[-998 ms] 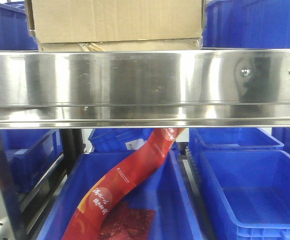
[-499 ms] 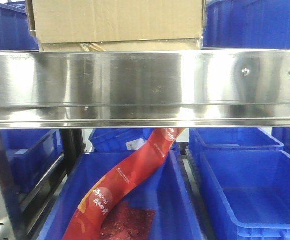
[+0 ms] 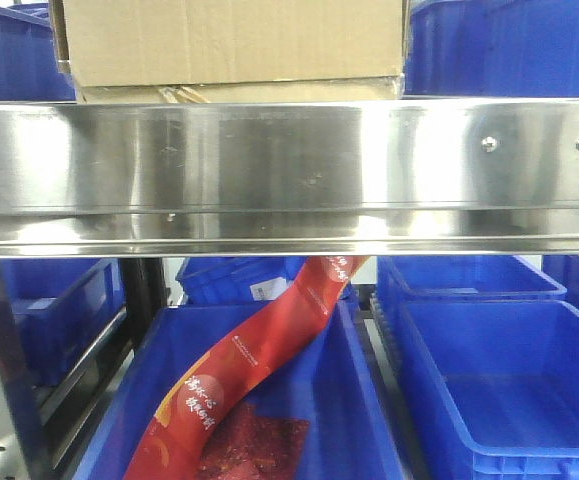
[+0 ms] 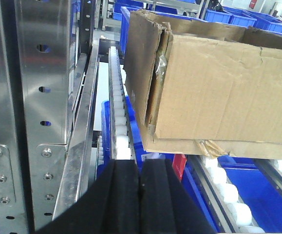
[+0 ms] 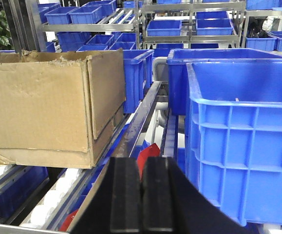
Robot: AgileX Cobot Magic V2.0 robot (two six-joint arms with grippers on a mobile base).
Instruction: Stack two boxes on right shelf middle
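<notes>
Stacking state: large tan corrugated cardboard box sat on the thinner flat tan box, both on the shiny stainless-steel shelf above its broad front rail.
Cut off: the large box's top ran out of the front view; only a sliver of the flat box showed.
Left wrist view: big box rested on white rollers, its near flap torn; the flat box's taped edge barely showed.
Left gripper: black pads pressed together, holding nothing.
Right gripper: pads likewise together, bare.
Right neighbour: blue plastic bin beside the boxes.
Below: red printed strip partly hidden behind the rail.
</notes>
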